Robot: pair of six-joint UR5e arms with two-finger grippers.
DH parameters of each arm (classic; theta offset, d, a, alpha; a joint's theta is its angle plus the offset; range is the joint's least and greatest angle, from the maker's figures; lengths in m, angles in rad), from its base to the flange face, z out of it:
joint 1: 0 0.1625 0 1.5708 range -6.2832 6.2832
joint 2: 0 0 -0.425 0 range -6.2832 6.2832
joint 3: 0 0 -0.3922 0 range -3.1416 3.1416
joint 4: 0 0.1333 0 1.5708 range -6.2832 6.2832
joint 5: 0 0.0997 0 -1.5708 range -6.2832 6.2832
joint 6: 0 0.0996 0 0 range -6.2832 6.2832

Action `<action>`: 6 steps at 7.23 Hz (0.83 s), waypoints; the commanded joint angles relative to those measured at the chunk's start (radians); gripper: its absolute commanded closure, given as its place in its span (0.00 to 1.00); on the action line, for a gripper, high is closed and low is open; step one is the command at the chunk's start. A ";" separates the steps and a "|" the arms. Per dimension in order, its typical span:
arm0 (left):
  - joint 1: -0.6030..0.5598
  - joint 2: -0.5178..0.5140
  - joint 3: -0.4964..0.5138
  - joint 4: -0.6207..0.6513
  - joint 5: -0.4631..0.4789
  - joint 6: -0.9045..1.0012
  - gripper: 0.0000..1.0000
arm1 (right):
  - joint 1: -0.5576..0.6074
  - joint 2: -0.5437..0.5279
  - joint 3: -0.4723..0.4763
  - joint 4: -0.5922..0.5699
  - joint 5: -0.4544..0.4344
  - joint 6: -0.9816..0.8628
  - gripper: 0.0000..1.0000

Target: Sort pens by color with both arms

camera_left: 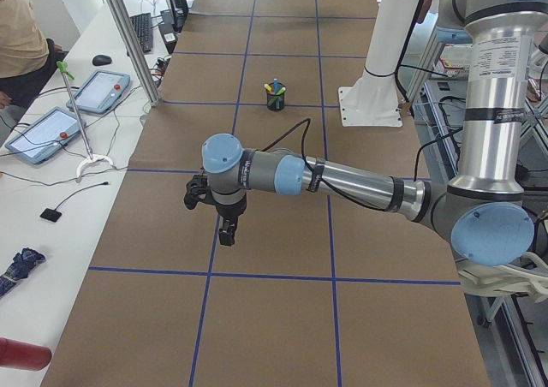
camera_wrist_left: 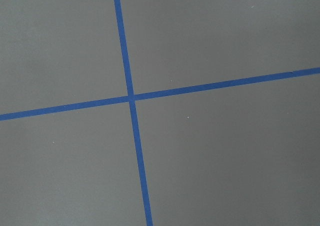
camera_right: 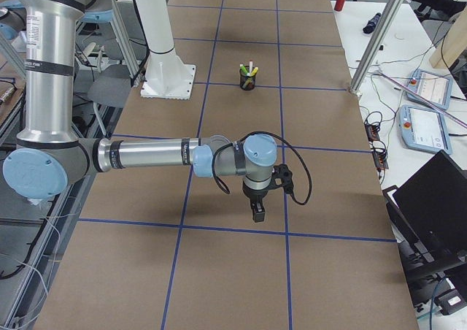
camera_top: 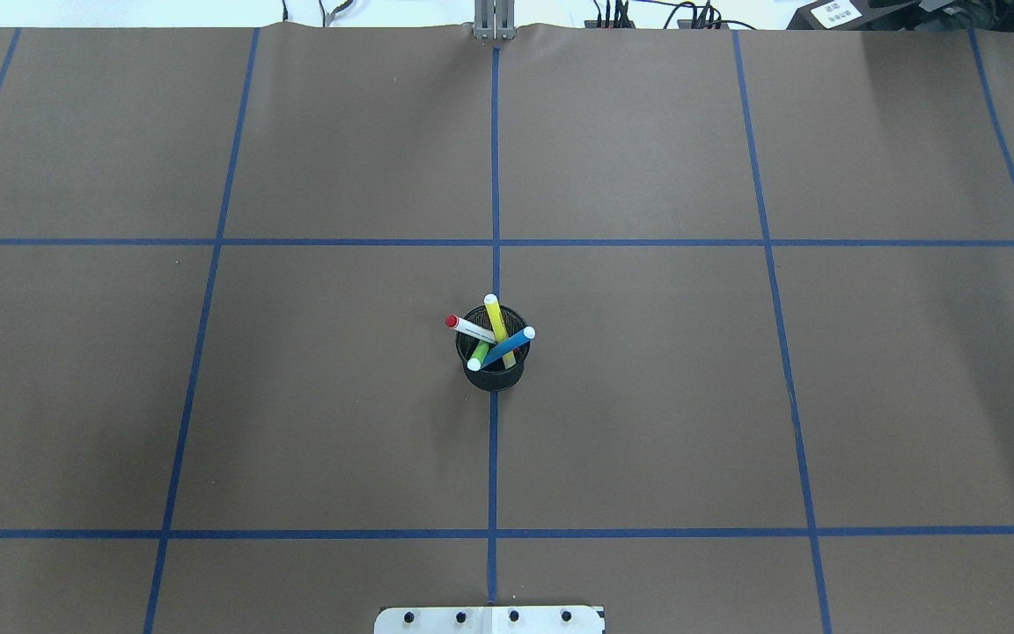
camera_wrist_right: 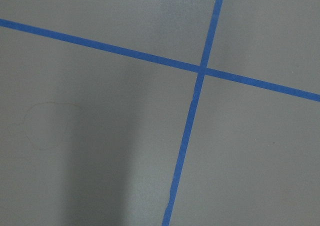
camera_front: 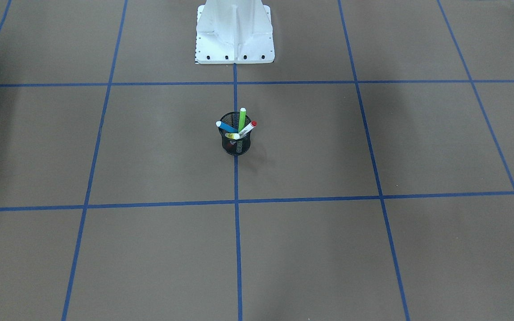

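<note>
Four pens lean in the black mesh cup (camera_top: 494,377) at the middle of the bench (camera_top: 692,396): the blue pen (camera_top: 507,345), green pen (camera_front: 242,118), yellow pen (camera_top: 496,319) and white pen (camera_top: 473,330) with red ends. Only the side views show the left arm (camera_left: 351,181) and right arm (camera_right: 146,155), each well apart from the cup; whether the left jaws or right jaws are open or closed, I cannot tell. The wrist views show only blue tape (camera_wrist_left: 131,97).

There is one slim blue marker pen (camera_top: 509,345), one green marker pen (camera_front: 242,119), one yellow marker pen (camera_top: 496,320) and one white marker pen with red ends (camera_top: 474,330). That makes four pens. There is one black mesh cup (camera_top: 494,379). There are two grey jointed robot arms, a left arm (camera_left: 342,180) and a right arm (camera_right: 146,155), and one white metal base (camera_front: 234,42).
</note>
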 commanded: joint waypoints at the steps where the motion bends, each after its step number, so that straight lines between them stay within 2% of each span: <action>1: 0.000 -0.003 -0.007 0.002 -0.001 -0.008 0.00 | 0.000 0.001 -0.001 0.000 -0.002 -0.002 0.00; 2: 0.001 -0.004 -0.013 0.000 0.001 0.003 0.00 | 0.000 0.001 0.000 0.002 -0.003 -0.003 0.00; 4: 0.000 -0.004 -0.019 -0.001 -0.002 0.000 0.00 | -0.002 -0.005 0.007 0.087 0.000 -0.002 0.00; 6: 0.001 -0.038 -0.014 -0.101 -0.001 -0.003 0.01 | -0.002 0.025 0.005 0.109 0.000 0.002 0.00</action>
